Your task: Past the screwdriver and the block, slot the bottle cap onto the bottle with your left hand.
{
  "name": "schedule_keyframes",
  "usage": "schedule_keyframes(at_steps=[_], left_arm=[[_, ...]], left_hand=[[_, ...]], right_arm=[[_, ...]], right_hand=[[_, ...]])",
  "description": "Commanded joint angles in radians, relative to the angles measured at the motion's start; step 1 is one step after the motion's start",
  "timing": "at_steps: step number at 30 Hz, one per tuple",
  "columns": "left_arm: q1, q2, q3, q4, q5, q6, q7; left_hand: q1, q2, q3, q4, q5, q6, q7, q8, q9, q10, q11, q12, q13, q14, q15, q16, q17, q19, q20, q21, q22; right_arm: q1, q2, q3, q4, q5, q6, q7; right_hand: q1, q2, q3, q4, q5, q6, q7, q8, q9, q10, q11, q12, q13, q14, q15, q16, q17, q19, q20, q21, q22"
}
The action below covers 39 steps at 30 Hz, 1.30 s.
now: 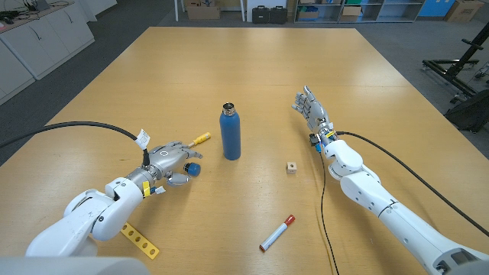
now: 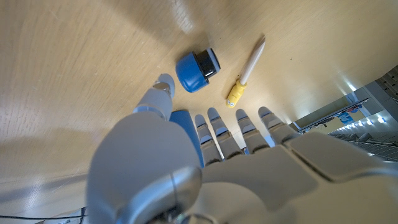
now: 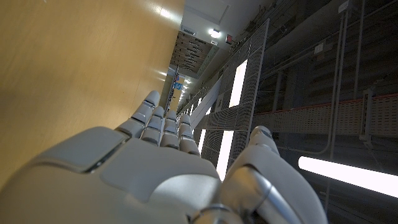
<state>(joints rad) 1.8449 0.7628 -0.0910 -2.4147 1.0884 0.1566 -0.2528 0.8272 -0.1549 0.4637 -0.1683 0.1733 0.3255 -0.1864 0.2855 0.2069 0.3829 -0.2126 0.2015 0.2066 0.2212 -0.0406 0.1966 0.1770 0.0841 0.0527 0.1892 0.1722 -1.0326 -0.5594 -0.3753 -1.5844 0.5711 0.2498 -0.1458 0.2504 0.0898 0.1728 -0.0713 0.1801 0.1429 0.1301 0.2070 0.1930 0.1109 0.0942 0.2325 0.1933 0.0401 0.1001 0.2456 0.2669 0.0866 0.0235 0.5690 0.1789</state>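
Observation:
The blue bottle [image 1: 231, 134] stands upright mid-table with its mouth uncovered. Its blue cap [image 1: 194, 169] [image 2: 198, 70] lies on its side on the wood, just off my left hand's thumb tip and not touching it as far as I can see. My left hand [image 1: 170, 162] [image 2: 205, 155] is low over the table with its fingers spread and holds nothing. A yellow-handled screwdriver [image 1: 200, 139] [image 2: 246, 76] lies just beyond its fingertips, between hand and bottle. A small wooden block [image 1: 291, 167] sits right of the bottle. My right hand [image 1: 312, 109] [image 3: 161, 162] is open, fingers straight.
A red-capped white marker [image 1: 276, 233] lies near the front edge. A yellow perforated strip [image 1: 140, 240] lies by my left forearm. Black cables trail from both arms across the table [image 1: 252, 69].

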Motion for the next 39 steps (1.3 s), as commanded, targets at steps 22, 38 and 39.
schedule_keyframes(at_steps=[22,38,39], left_arm=[[-0.06,0.106,0.098,0.062,-0.044,0.098,0.07],[-0.079,0.162,0.132,0.083,-0.092,0.129,0.099],[-0.08,0.165,0.133,0.083,-0.095,0.132,0.102]], left_hand=[[0.016,0.014,-0.004,0.0,0.004,0.039,0.0,0.019,0.001,0.051,-0.002,0.011,0.001,0.052,-0.153,0.011,0.0,0.056,0.014,0.013,0.0],[0.019,0.014,-0.004,-0.001,0.003,0.041,-0.001,0.02,0.001,0.058,-0.003,0.01,0.001,0.057,-0.155,0.009,-0.001,0.063,0.016,0.012,0.0],[0.019,0.014,-0.004,-0.001,0.003,0.041,-0.001,0.02,0.001,0.058,-0.003,0.01,0.001,0.057,-0.155,0.009,-0.001,0.063,0.016,0.012,0.0]], right_arm=[[-0.01,0.001,0.003,-0.008,-0.001,-0.003,-0.013],[-0.009,0.004,0.001,-0.013,-0.002,-0.011,-0.021],[-0.009,0.004,0.002,-0.013,-0.001,-0.012,-0.021]], right_hand=[[0.002,0.007,0.002,-0.003,-0.001,0.003,0.006,-0.002,0.003,0.012,-0.002,-0.005,0.002,0.003,0.002,-0.005,0.002,0.002,0.004,-0.01,0.005],[0.001,0.008,0.001,-0.004,-0.001,0.005,0.004,-0.002,0.003,0.012,-0.001,-0.006,0.002,0.002,0.001,-0.006,0.003,0.002,0.003,-0.013,0.005],[0.001,0.008,0.001,-0.004,-0.001,0.005,0.004,-0.002,0.003,0.012,-0.001,-0.006,0.002,0.002,0.001,-0.006,0.003,0.002,0.003,-0.013,0.005]])
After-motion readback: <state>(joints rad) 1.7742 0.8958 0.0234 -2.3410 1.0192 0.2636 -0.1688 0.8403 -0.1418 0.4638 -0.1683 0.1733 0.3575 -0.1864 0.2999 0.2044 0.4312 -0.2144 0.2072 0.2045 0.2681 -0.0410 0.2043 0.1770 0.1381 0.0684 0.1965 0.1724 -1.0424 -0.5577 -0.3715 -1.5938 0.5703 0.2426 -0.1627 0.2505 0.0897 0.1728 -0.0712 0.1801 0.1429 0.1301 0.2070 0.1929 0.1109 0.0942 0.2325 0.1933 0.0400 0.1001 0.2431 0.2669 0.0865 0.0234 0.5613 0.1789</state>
